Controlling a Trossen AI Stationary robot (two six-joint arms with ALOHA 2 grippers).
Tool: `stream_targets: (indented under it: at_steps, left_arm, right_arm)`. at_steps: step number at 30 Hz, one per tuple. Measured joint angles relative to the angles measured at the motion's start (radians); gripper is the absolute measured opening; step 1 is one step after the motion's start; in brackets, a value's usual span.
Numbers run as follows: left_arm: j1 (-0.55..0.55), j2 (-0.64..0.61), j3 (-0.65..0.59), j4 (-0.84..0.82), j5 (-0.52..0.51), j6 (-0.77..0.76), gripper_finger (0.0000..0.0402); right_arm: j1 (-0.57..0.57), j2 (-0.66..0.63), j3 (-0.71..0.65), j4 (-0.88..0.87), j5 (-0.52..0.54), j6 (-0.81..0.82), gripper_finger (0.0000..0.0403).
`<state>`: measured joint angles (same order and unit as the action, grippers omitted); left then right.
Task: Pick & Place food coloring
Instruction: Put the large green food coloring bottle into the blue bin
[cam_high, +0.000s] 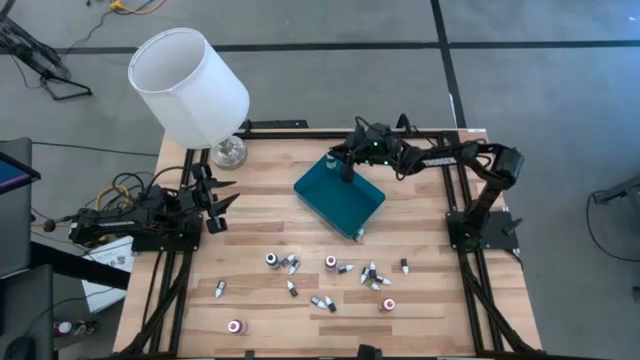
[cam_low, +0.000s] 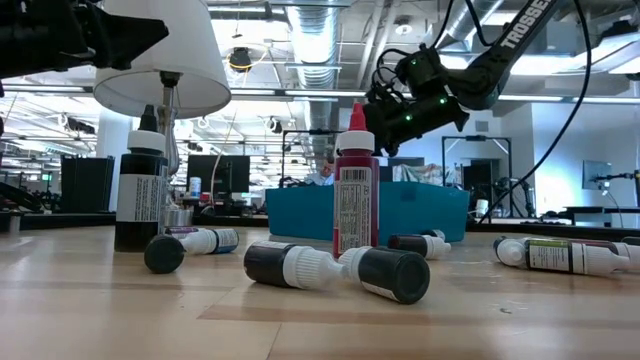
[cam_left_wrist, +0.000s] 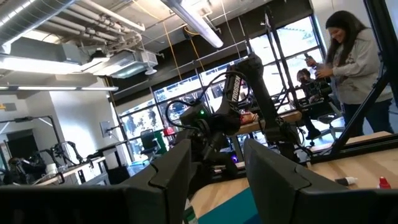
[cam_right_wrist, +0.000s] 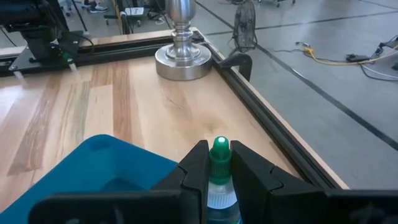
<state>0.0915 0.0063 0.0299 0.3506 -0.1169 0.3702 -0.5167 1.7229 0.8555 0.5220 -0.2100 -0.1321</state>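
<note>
Right wrist view: right claw (cam_right_wrist: 219, 171) grips green-capped bottle (cam_right_wrist: 219, 163) above teal tray (cam_right_wrist: 93, 168).

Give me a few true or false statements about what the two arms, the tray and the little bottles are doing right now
1. The right tool is shut on a green-capped bottle. True.
2. That bottle hangs over the teal tray. True.
3. The left tool holds a bottle. False: it is open and empty, waiting near the table's left edge.
4. All loose bottles lie flat. False: a red bottle stands upright.
5. The lamp stands inside the tray. False: it stands at the table's corner.
</note>
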Motion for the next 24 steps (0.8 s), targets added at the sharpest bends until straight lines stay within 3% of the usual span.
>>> stream_targets:
  at_steps: [24]
  left_arm:
    - [0.0, 0.0, 0.0, 0.007, 0.003, 0.009, 0.0143]
  right_arm:
    - [0.004, 0.083, -0.006, 0.086, 0.027, 0.004, 0.0049]
